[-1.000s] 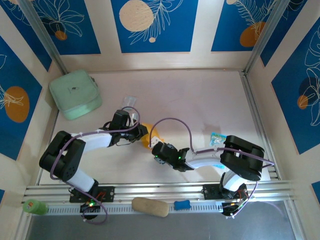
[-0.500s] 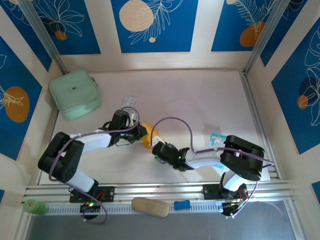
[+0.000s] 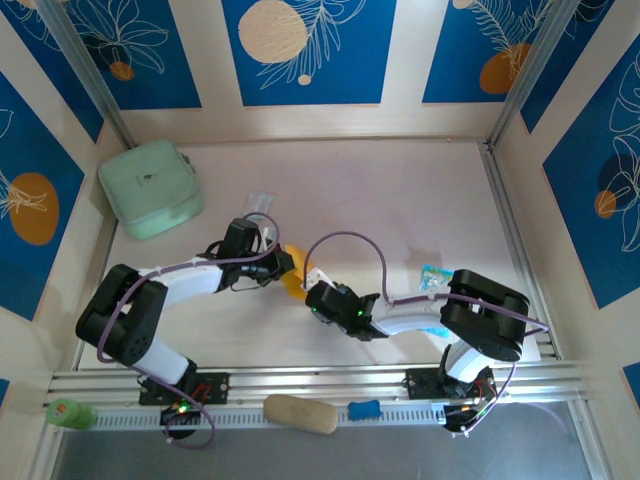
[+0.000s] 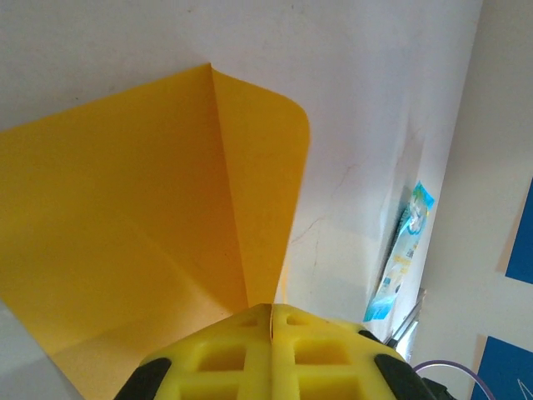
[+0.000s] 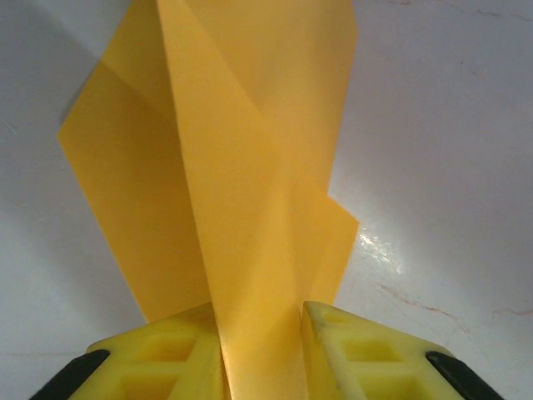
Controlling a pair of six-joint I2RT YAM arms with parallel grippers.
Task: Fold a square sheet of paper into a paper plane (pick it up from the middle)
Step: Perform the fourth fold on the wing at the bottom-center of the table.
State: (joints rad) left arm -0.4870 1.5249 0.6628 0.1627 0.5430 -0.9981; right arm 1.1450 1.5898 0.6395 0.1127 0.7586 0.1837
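Two grippers on the square sheet of paper (image 3: 294,275), or just one?

— Both. From above, the left gripper (image 3: 281,264) and the right gripper (image 3: 311,291) meet over it near the middle of the table (image 3: 400,200). Their tips are close together, and a small orange-yellow patch shows between them.

How does the left one stand?

— Clamped tight. In the left wrist view the left fingers (image 4: 208,358) are pressed together, and the paper's edge runs straight into the seam between them.

And the right?

— Narrow, closed on paper. The right fingers (image 5: 366,358) stand a little apart, and a folded band of the sheet fills the gap from one to the other.

What does the sheet look like?

— Plain orange-yellow, no print, and no longer flat. From the left wrist, one sharp crease runs from a far peak back to the fingertips. A broad panel lies to its left, with a fainter diagonal crease. To its right is a narrower flap with a rounded, curling far corner. From the right wrist, overlapping layers run away from the fingers, and a slanted fold edge crosses them. A wider flap spreads to a corner on the left, and a short pointed corner sits on the right.

Is it lying on the table or lifted?

— I cannot tell.

Anything close by?

— A small clear wrapper (image 3: 260,201) lies just beyond the left gripper. The mint-green pouch (image 3: 150,188) and the blue-and-white packet (image 3: 435,275) are well apart from the sheet.
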